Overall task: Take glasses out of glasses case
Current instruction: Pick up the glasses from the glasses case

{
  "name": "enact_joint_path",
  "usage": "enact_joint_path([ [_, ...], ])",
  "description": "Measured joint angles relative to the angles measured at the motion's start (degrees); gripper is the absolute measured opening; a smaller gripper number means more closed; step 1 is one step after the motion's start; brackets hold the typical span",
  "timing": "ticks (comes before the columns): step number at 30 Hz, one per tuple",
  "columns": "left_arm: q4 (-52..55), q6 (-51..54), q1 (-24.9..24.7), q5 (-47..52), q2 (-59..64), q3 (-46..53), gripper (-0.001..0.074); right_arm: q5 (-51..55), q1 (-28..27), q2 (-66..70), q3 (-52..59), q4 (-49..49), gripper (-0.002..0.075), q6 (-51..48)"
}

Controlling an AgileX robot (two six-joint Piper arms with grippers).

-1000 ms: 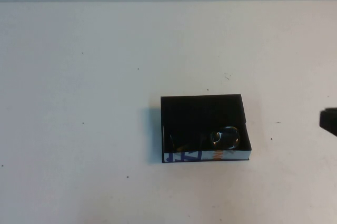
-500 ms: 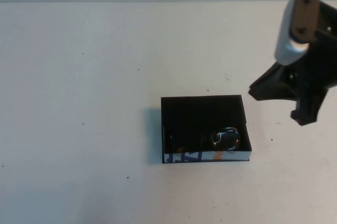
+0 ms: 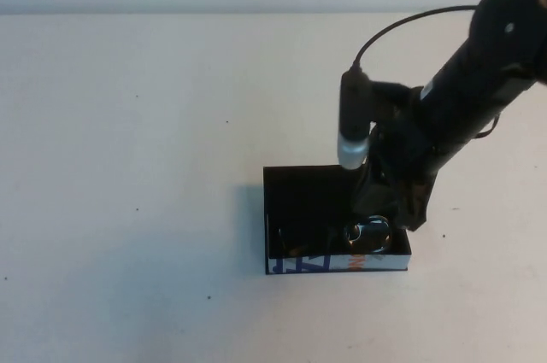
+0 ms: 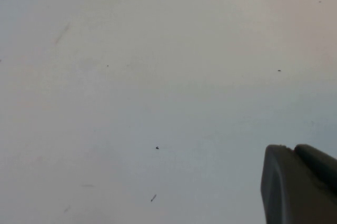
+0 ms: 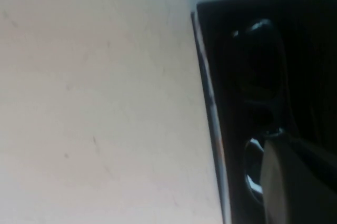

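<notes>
The glasses case [image 3: 299,196] is a shallow black box with a white front edge, open at the middle of the table. The glasses [image 3: 367,233] lie inside it along its front wall, dark-framed with a shiny lens. My right gripper [image 3: 386,212] reaches down toward the right side of the case, right over the glasses. In the right wrist view the glasses [image 5: 258,60] lie along the case wall [image 5: 208,103], and my right gripper [image 5: 300,182] covers part of one lens. My left gripper [image 4: 300,182] is shut and empty over bare table, out of the high view.
The table [image 3: 128,166] is a pale surface with small dark specks around the case. A grey wall runs along its far edge. The right arm and its cable [image 3: 479,64] stretch in from the back right.
The right arm came in from the right edge, swung over the table and dropped toward the right side of the case above the glasses. The case and the glasses have not moved.
</notes>
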Motion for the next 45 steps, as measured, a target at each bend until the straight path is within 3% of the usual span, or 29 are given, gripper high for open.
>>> enact_joint_path([
  [5, 0.00, 0.00, 0.00, 0.00, 0.00, 0.00, -0.0004, -1.74, 3.88, 3.88, -1.12, -9.13, -0.0017, 3.62],
  [9, 0.00, 0.00, 0.00, 0.00, 0.00, 0.00, -0.0004, -4.59, 5.34, 6.05, -1.10, -10.73, 0.0002, 4.69],
  [12, 0.00, 0.00, 0.00, 0.00, 0.00, 0.00, -0.0004, -7.50, 5.97, 7.11, -1.10, -10.82, 0.0081, 4.89],
  [17, 0.00, 0.00, 0.00, 0.00, 0.00, 0.00, -0.0005, -10.90, 6.10, 7.78, -1.10, -10.82, 0.0304, 4.89],
  [19, 0.00, 0.00, 0.00, 0.00, 0.00, 0.00, -0.0004, -11.67, 6.10, 7.78, -1.10, -10.82, 0.0344, 4.89],
  [45, 0.00, 0.00, 0.00, 0.00, 0.00, 0.00, -0.0004, -12.23, 6.10, 13.54, -1.14, -9.26, 0.0304, 4.89],
])
